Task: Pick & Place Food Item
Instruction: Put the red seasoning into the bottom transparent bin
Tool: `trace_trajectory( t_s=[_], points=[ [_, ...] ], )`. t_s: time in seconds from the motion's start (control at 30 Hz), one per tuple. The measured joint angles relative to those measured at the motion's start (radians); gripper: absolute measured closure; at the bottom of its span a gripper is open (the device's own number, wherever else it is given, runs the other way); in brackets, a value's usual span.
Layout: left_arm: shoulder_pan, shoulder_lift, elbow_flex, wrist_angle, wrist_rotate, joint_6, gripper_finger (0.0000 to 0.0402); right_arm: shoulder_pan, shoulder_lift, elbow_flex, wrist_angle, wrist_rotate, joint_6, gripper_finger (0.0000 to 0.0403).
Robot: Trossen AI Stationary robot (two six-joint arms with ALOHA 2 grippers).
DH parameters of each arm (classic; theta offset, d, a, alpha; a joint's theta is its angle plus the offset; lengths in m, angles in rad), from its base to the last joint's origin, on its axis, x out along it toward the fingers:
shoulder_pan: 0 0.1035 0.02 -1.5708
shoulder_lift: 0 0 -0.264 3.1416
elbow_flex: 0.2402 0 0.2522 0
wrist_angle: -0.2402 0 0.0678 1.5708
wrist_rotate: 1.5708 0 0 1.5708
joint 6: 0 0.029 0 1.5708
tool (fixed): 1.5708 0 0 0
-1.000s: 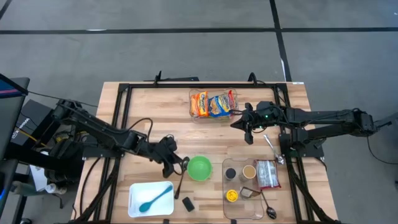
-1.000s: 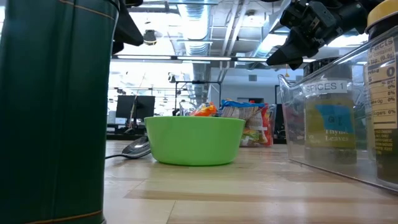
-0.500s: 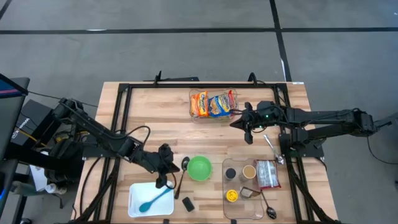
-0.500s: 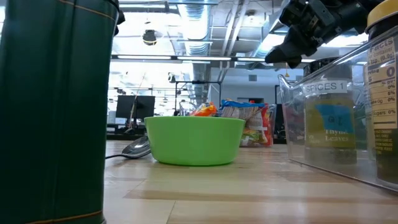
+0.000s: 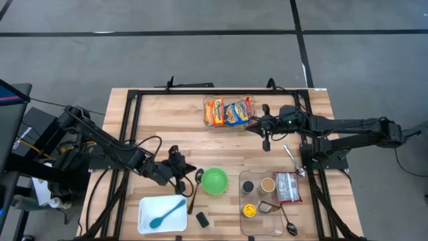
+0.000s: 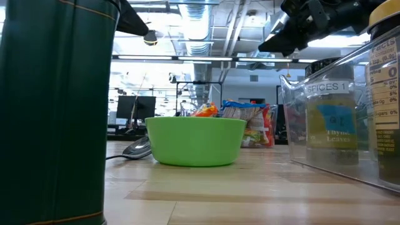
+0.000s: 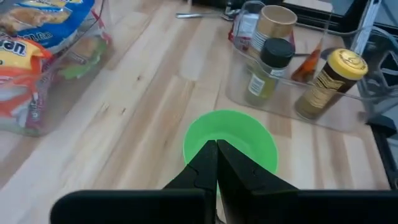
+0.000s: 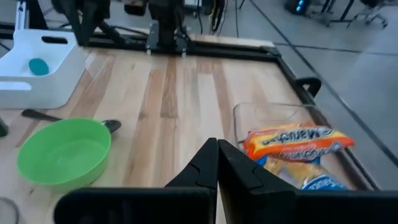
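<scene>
The noodle packets (image 5: 229,112) sit in a clear tub at 12 o'clock on the worktop (image 5: 167,124), ready to grab. The right end effector (image 5: 256,126) waits just beside them, pinched closed and empty. The left end effector (image 5: 175,165) – closed too – hangs near the green bowl (image 5: 215,181), likely where the food goes.

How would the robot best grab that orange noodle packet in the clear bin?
Probably from straight above, pinching the orange noodle packet across its narrow width. It lies flat in the open-topped clear bin, whose walls block any sideways approach. The right tool, shut, is nearest.

Orange and yellow noodle packets (image 5: 229,112) face up in clear bin at table's far edge; green bowl (image 5: 215,181) empty.
</scene>
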State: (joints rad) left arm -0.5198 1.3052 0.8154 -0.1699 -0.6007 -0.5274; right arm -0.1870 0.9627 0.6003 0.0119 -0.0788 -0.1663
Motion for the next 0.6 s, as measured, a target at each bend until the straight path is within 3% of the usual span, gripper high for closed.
trace_trajectory(
  t_s=[0.23,0.6],
  points=[
    [-0.007,0.062,-0.075,0.236,0.025,0.036,0.0399,-0.013,0.000,0.000,0.030,0.001,-0.001,0.0403],
    [-0.009,0.165,-0.117,0.495,0.444,0.228,0.0399,-0.010,0.000,0.000,0.033,0.000,0.041,0.0403]
  ],
)
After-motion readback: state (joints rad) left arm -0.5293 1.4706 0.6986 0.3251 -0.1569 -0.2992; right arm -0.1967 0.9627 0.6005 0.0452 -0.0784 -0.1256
